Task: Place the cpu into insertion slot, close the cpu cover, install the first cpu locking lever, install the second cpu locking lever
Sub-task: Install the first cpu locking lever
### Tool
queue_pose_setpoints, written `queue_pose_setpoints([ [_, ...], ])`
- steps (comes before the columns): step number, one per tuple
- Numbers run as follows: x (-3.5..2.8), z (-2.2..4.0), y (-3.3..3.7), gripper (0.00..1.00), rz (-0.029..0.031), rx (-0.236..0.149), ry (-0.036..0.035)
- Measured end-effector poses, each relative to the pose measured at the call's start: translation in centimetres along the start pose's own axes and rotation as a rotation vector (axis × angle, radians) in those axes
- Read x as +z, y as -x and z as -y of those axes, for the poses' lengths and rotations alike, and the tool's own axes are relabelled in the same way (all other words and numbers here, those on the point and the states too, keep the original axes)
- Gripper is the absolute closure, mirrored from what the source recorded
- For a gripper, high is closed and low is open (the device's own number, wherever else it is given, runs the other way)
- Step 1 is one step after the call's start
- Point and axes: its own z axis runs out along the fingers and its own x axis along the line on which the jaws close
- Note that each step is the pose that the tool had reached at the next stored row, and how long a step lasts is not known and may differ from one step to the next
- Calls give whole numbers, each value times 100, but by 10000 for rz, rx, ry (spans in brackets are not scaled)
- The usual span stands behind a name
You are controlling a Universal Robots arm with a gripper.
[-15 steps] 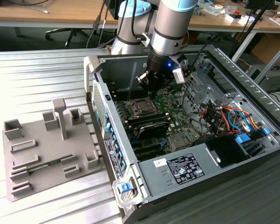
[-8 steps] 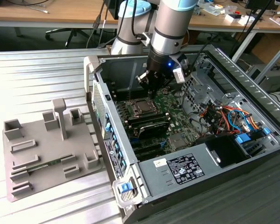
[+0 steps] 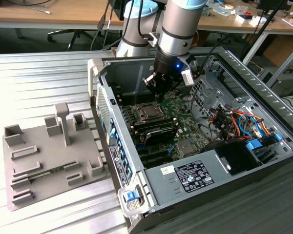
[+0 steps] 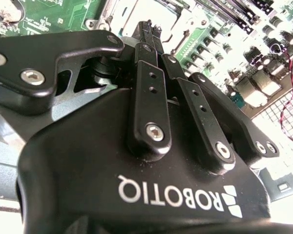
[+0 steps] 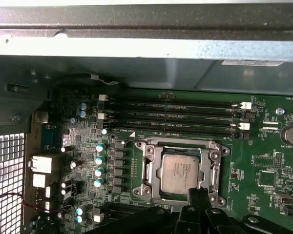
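Note:
The cpu (image 5: pixel 179 173), a silvery square chip, lies flat in the insertion slot (image 3: pixel 147 113) on the green board inside the open computer case. The cpu cover (image 5: pixel 150 168), a metal frame with a cut-out centre, lies down flat around the chip. My gripper (image 5: pixel 198 193) is shut with nothing between its fingers, and its black tip hangs just over the socket's edge beside the chip. In the second wrist view the gripper (image 4: pixel 149 28) has its fingers pressed together, pointing at the bright socket. The exterior view has the gripper (image 3: pixel 158 95) low inside the case, just behind the socket.
Long black memory slots (image 5: pixel 176 114) run beside the socket. The case wall (image 5: pixel 136 48) rises close behind them. Coloured cables (image 3: pixel 234 122) and drive bays crowd the exterior view's right. A grey fixture plate (image 3: pixel 49 156) sits on the table at the exterior view's left.

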Motion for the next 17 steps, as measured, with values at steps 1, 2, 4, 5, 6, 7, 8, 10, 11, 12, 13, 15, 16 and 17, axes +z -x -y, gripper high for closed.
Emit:
queue_pose_setpoints([
  [1,-3,0,-1,89,1,-1,-2],
  [2,-9,0,-3,89,1,-2,-3],
  [4,-25,1,-3,89,4,-2,-2],
  [5,-33,1,-3,89,4,-1,-3],
  [6,-39,1,-3,89,4,-1,-1],
  [7,-41,1,-3,89,6,-1,0],
  [8,-48,1,-4,89,5,-2,-1],
  [10,-57,1,-4,89,5,-1,-1],
  [11,-60,1,-3,89,6,-1,-1],
  [12,-61,1,-3,89,6,-1,0],
  [13,-63,1,-4,89,5,-1,-1],
  [15,-67,1,-4,89,5,-1,-2],
  [16,-69,1,-5,89,6,-1,-1],
  [17,-71,1,-5,89,5,-2,-2],
])
